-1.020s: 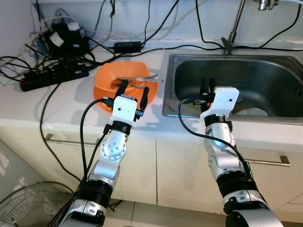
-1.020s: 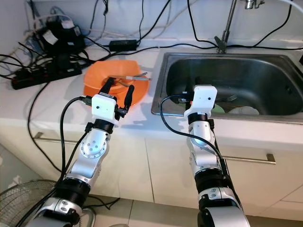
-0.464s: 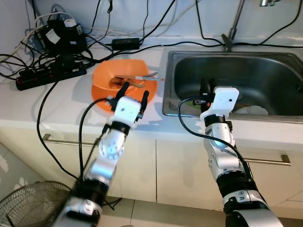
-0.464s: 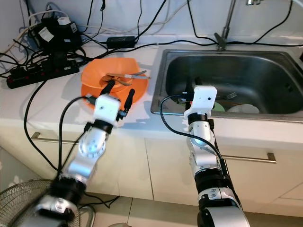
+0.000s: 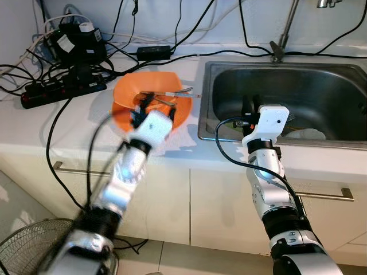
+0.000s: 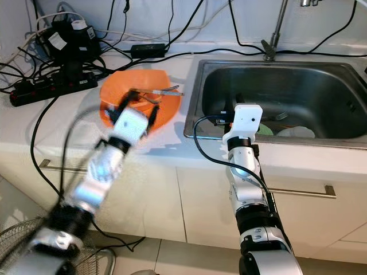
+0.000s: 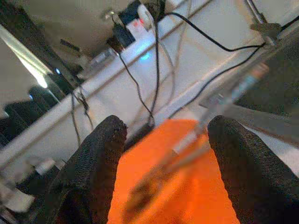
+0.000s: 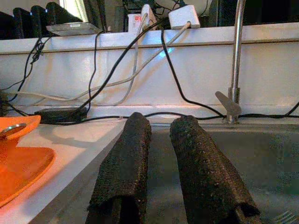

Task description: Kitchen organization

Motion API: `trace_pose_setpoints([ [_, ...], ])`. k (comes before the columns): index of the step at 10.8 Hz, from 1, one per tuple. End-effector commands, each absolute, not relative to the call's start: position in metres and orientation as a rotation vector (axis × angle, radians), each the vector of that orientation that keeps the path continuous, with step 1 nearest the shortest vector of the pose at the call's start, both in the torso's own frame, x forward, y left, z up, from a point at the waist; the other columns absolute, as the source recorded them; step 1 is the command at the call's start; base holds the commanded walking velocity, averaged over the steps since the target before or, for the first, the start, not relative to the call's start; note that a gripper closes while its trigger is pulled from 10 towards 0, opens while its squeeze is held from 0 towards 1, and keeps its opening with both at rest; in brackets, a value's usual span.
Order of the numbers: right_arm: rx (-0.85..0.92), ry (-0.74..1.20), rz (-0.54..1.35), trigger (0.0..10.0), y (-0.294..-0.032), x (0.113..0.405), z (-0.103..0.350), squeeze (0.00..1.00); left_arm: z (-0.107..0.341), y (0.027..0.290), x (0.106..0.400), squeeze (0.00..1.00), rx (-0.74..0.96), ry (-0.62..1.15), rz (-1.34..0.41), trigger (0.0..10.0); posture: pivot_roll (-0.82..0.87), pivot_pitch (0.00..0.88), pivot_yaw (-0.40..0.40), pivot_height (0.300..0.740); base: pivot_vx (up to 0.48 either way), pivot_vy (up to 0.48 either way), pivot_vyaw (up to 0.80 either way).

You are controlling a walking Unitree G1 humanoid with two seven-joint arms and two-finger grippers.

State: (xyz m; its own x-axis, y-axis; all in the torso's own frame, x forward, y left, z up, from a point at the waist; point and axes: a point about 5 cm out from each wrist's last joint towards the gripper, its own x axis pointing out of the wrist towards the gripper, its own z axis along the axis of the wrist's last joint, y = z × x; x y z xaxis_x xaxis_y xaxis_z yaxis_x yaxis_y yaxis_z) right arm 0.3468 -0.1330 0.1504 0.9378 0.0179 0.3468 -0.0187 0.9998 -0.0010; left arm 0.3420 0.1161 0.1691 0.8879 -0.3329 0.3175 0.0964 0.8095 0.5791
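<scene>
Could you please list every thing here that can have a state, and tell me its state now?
left gripper: open, empty, over the orange bowl
right gripper: fingers nearly together, empty, at the sink's front edge
orange bowl: upright on the counter, holding cutlery
cutlery: lying across the bowl
sink: holding dishes, no water running

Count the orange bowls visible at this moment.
1. The orange bowl sits on the white counter, left of the sink, holding utensils. The open left gripper is at its near rim.
</scene>
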Motion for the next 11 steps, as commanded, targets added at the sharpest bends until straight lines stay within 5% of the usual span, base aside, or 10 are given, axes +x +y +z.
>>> trace_pose_setpoints([
  [1, 0.011, -0.358, 0.025, 10.0, -0.131, 0.349, 0.153, 0.00, 0.177, 0.114, 0.345, 0.00, 0.628, -0.442, -0.236, 10.0, 0.10, 0.000, 0.072, 0.740, 0.000, 0.000, 0.00],
  [6, 0.011, -0.356, 0.025, 10.0, -0.131, 0.350, 0.153, 0.00, 0.165, 0.097, 0.351, 0.00, 0.902, -0.375, -0.394, 10.0, 0.09, 0.000, 0.074, 0.740, 0.000, 0.000, 0.00],
  [11, 0.015, -0.357, 0.028, 10.0, -0.130, 0.350, 0.153, 0.00, 0.169, 0.097, 0.358, 0.00, 0.936, -0.367, -0.306, 10.0, 0.10, 0.000, 0.074, 0.740, 0.000, 0.000, 0.00],
])
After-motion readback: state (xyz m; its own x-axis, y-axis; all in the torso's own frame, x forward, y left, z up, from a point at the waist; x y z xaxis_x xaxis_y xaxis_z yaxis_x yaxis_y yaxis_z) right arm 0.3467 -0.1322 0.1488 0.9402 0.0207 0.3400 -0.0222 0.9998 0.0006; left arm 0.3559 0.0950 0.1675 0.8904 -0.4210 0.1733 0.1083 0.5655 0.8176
